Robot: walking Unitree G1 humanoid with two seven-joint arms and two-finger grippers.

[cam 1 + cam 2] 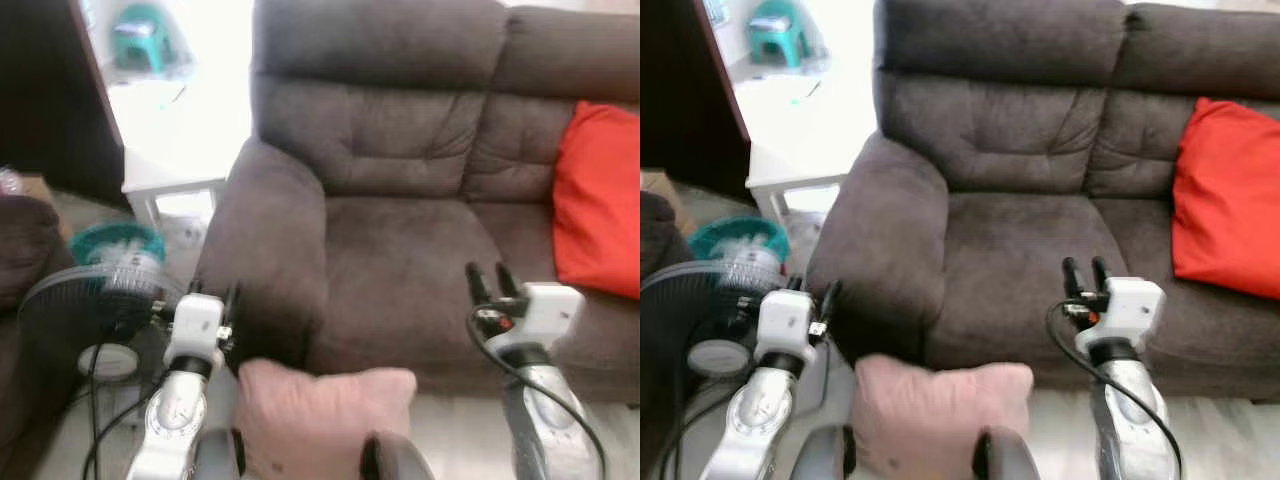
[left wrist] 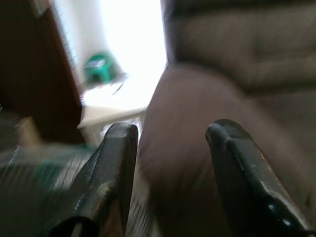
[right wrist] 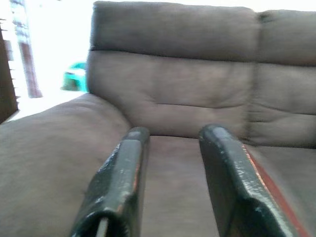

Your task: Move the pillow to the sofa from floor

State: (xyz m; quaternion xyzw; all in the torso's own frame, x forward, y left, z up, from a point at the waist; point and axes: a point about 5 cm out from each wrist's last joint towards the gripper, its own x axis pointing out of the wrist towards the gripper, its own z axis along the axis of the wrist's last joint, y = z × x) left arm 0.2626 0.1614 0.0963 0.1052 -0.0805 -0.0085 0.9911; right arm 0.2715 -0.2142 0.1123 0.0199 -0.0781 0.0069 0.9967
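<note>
Below the sofa [image 1: 400, 250] front, pink pillow [image 1: 320, 415] sits between both arms. Left claw [image 1: 212, 300] spread, empty. Right claw [image 1: 490, 280] spread, over the seat

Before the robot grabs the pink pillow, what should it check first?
1. Pink pillow on the floor, close before the robot: ok.
2. Left gripper jaws open, nothing between them: ok.
3. Right gripper jaws open, nothing between them: ok.
4. Either gripper touching the pillow: not ok, both are raised above it.
5. Bare sofa seat beside the red cushion: ok.
6. Fan clear of the left arm: cannot tell.
</note>
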